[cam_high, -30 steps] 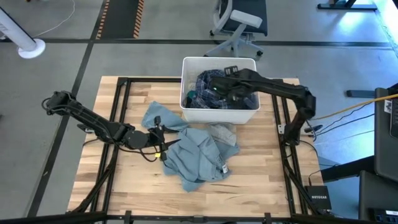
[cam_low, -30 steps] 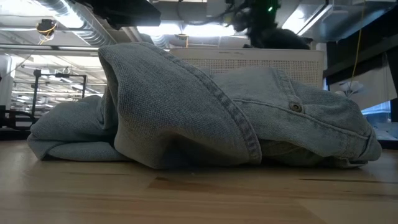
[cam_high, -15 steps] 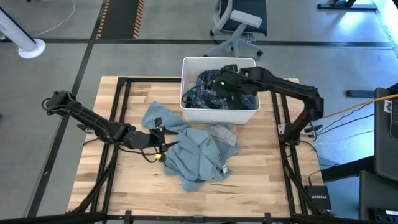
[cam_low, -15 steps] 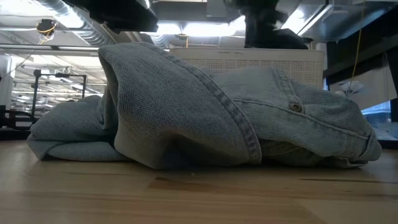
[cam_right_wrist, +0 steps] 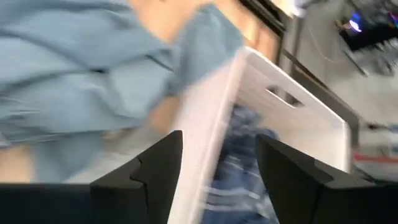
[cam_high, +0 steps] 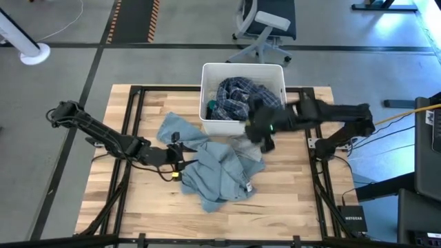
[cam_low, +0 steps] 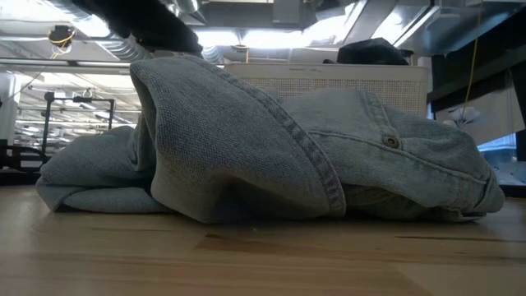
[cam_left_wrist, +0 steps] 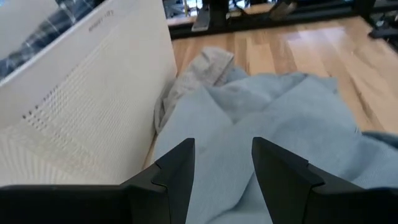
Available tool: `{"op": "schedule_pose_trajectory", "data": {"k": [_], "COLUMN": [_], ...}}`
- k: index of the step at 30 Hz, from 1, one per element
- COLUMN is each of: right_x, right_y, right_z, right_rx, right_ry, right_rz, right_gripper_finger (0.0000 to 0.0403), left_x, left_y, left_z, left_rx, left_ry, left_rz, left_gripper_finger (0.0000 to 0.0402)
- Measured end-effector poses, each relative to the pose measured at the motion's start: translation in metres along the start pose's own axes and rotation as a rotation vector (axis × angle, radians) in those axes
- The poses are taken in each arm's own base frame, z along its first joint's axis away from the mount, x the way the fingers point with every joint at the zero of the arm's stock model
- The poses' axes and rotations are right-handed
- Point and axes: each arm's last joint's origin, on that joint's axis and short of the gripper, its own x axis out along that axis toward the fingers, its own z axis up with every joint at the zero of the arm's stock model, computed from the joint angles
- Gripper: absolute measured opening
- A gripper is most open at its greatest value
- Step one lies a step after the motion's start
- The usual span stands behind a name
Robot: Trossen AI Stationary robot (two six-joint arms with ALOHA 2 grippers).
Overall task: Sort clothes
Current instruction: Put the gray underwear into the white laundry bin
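The middle of the bench [cam_high: 138, 207] is blocked by the light blue-grey garment [cam_high: 220, 172], a broad rumpled heap that runs back until it touches the front wall of the white bin [cam_high: 241, 126]; the bin itself closes off the far middle and is filled with plaid clothes [cam_high: 241, 96]. The left gripper [cam_high: 180, 157] sits at the heap's left edge, fingers [cam_left_wrist: 177, 168] apart above the cloth, and the right gripper [cam_high: 265, 138] hangs over the bin's front right corner. Bare wood lies open along the near edge and both sides.
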Motion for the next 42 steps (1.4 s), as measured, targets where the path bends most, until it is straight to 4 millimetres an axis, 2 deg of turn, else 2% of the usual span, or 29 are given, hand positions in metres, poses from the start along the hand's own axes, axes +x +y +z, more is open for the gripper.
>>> {"op": "schedule_pose_trajectory", "data": {"k": [9,16,20,26,30,35,42], "right_x": [-0.008,-0.008,0.010,0.061,0.087,0.104,0.118], "right_y": [0.073,0.103,0.121,0.156,0.175,0.188,0.196], "right_z": [0.027,0.028,0.015,-0.017,-0.041,-0.069,-0.085], "right_rx": [-0.087,-0.126,-0.132,-0.149,-0.180,-0.239,-0.299], "right_ry": [-0.010,0.059,0.156,0.273,0.325,0.418,0.417], "right_rz": [0.130,0.036,-0.002,0.041,0.055,0.056,0.002], "right_gripper_finger": [0.0221,0.0221,0.0221,0.0221,0.0221,0.0221,0.0221], "left_x": [0.000,0.000,0.000,0.000,0.000,0.002,0.004], "left_y": [0.001,0.001,0.001,0.001,0.001,0.004,0.009], "left_z": [-0.006,-0.005,-0.005,-0.005,-0.005,-0.005,-0.005], "left_rx": [-0.015,-0.020,-0.019,-0.014,-0.013,-0.017,-0.033], "left_ry": [0.052,0.050,0.050,0.046,0.047,0.050,0.054], "left_rz": [0.005,0.005,0.005,0.006,0.006,0.020,0.043], "left_gripper_finger": [0.0155,0.0155,0.0155,0.0155,0.0155,0.0155,0.0155]}}
